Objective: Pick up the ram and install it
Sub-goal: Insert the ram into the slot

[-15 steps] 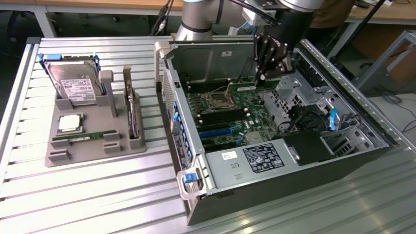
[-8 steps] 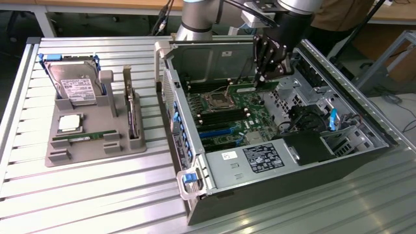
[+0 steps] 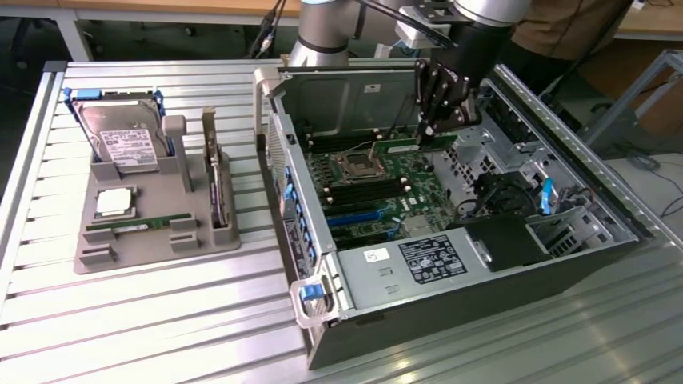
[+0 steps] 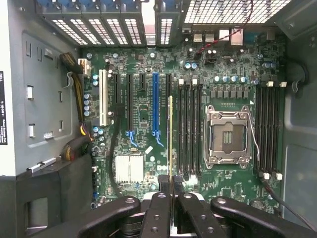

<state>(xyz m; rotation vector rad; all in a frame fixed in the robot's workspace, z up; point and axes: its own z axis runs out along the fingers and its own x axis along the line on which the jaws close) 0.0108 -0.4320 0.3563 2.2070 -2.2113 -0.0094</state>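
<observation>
My gripper hangs inside the open computer case, above the motherboard. It is shut on the ram, a thin green stick held level well above the board, beside the processor socket. In the wrist view the ram shows edge-on as a thin line clamped between the black fingers. It runs along the black memory slots, next to the socket. The ram does not touch a slot.
A grey holder tray lies at the exterior view's left with a silver hard drive, a square silver chip and another green stick. The case walls, a black fan and cables crowd the gripper. A person stands behind the case.
</observation>
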